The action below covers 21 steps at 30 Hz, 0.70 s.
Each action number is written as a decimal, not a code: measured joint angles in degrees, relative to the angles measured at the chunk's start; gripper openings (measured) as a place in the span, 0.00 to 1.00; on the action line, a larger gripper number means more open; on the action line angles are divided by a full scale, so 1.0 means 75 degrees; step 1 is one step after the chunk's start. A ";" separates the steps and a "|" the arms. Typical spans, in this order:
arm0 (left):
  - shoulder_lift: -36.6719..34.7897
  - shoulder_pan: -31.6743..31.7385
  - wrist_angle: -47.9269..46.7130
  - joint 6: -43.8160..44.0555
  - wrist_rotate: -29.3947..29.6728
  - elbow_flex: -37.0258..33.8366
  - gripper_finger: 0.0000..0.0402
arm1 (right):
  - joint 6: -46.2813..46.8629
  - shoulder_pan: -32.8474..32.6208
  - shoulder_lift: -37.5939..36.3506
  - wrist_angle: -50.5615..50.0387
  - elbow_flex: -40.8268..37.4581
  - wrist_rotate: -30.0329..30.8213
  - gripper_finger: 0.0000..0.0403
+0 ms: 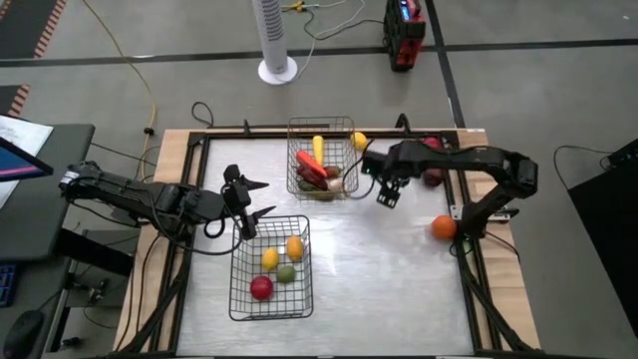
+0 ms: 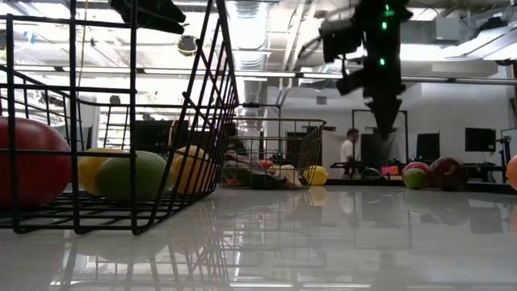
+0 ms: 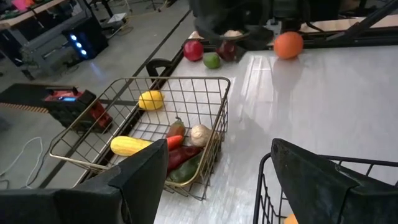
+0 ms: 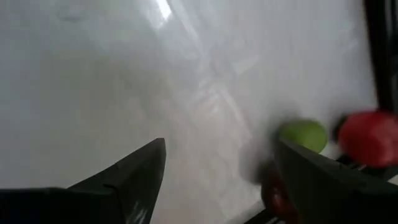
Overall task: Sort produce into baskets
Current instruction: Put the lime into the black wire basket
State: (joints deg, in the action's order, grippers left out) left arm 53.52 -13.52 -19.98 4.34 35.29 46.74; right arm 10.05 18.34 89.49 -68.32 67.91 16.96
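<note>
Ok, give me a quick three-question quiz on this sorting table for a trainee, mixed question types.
1. True or false: the near basket holds a red apple.
2. Which piece lies loose by the table's right edge? A) orange B) carrot C) garlic
3. Fill in: the right gripper hangs open beside the far basket, holding ____.

Key: 1 true. 2 A. 3 nothing. The left gripper waits open at the near basket's far-left corner.
</note>
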 joint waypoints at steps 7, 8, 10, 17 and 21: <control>0.0000 0.0000 -0.0057 -0.0017 0.0003 0.0000 0.68 | 0.0335 0.2107 -0.0011 0.0769 -0.0908 0.0176 0.81; 0.0000 0.0000 -0.0058 -0.0020 0.0004 0.0000 0.68 | 0.0406 0.2370 -0.0004 0.0877 -0.0987 0.0199 0.81; 0.0000 0.0000 -0.0057 -0.0020 0.0006 0.0000 0.68 | 0.0467 0.2830 0.0053 0.0985 -0.1022 0.0208 0.81; 0.0000 0.0000 -0.0054 -0.0023 0.0006 0.0000 0.68 | 0.0179 0.3596 0.0371 0.1464 -0.1027 0.0185 0.81; 0.0000 0.0000 -0.0115 -0.0022 0.0008 0.0000 0.68 | 0.0079 0.3627 0.0874 0.1464 -0.1030 0.0127 0.81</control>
State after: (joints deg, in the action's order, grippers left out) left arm 53.52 -13.52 -20.84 4.17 35.35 46.74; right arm 10.65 45.54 96.04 -57.34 60.18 17.91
